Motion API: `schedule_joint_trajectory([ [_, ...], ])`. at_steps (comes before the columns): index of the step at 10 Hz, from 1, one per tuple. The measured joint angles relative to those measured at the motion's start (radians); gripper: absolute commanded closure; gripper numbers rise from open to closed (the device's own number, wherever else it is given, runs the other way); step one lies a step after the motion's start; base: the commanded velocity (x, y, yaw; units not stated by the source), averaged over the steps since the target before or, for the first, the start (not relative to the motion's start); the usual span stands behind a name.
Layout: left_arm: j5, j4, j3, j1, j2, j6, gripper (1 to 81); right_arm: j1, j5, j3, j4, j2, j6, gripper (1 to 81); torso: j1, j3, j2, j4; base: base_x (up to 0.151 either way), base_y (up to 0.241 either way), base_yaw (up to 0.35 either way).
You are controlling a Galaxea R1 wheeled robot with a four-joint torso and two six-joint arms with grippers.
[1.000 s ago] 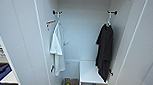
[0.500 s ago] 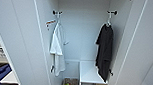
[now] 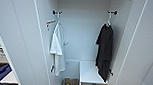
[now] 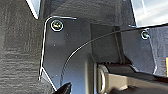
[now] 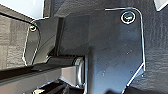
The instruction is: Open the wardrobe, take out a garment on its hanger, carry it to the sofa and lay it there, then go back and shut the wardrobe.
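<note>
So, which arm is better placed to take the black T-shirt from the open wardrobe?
Probably the right arm. The black T-shirt hangs on its hanger at the right side of the wardrobe, the robot's right. The white shirt hangs at the left.

The wardrobe (image 3: 83, 33) is standing open; the garment (image 3: 104, 50) is hanging at right, a white shirt (image 3: 57, 48) at left.

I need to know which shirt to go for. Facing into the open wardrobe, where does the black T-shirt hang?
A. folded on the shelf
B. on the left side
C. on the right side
C: the black T-shirt hangs at the right, the white shirt at the left.
</note>
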State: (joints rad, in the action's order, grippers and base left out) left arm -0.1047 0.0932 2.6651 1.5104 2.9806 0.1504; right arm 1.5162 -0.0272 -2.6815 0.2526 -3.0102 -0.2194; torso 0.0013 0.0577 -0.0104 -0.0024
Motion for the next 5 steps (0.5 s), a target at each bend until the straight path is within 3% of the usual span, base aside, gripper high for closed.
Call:
schedule_joint_trajectory([
  [4, 0.0, 0.001, 0.0, 0.0, 0.0, 0.0, 1.0, 0.0, 0.0, 0.0, 0.0, -0.003, 0.0, 1.0, 0.0, 0.0, 0.0, 0.0, 0.0, 0.0, 0.0],
  [5, 0.0, 0.001, 0.0, 0.0, 0.0, 0.0, 1.0, 0.0, 0.0, 0.0, 0.0, -0.004, 0.0, 1.0, 0.0, 0.0, 0.0, 0.0, 0.064, 0.0, 0.0],
])
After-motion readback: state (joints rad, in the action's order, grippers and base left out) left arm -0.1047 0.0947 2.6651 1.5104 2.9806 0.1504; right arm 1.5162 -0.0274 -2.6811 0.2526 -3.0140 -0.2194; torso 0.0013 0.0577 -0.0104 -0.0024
